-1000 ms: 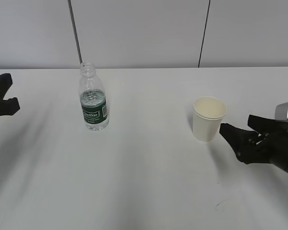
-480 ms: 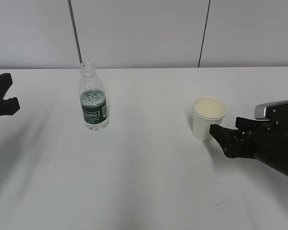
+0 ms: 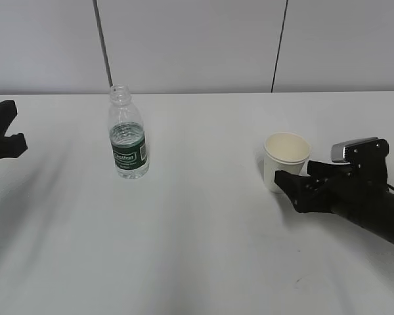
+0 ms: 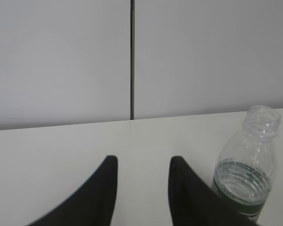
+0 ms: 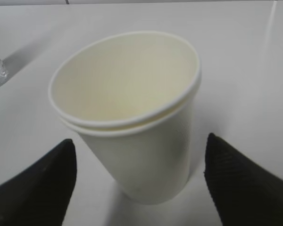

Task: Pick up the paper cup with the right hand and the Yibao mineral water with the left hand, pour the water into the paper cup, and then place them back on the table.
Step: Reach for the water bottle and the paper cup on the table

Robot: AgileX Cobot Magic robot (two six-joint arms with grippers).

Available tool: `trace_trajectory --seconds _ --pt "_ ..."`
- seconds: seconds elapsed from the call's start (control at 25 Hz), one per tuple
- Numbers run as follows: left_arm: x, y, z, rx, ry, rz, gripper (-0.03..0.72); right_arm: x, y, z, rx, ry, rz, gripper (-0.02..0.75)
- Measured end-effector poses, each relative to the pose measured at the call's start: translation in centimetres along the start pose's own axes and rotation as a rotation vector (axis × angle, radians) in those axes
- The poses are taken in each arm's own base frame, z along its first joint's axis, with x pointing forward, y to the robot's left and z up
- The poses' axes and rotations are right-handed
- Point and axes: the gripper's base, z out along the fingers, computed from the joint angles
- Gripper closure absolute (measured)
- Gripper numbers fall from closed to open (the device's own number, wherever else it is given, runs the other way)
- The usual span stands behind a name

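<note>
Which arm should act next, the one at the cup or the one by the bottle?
Right. The right gripper has open jaws on either side of the paper cup, probably ready to close. The left gripper sits beside the Yibao mineral water, not around it.

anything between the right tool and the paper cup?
Nothing visible. The right tool is open, one finger either side of the paper cup, only bare table in the gaps. No contact yet.
</note>
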Motion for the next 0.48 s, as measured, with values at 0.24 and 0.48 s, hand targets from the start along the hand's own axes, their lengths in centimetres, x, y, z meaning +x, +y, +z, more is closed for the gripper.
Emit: trace_trajectory --seconds 0.24,0.48 --pt "0.0 0.0 0.0 0.000 0.000 0.000 0.450 0.0 -0.4 1.3 -0.015 -0.013 -0.007 0.077" --pt "0.0 0.0 0.0 0.000 0.000 0.000 0.450 0.7 -0.6 2.3 -0.041 -0.002 0.008 0.077"
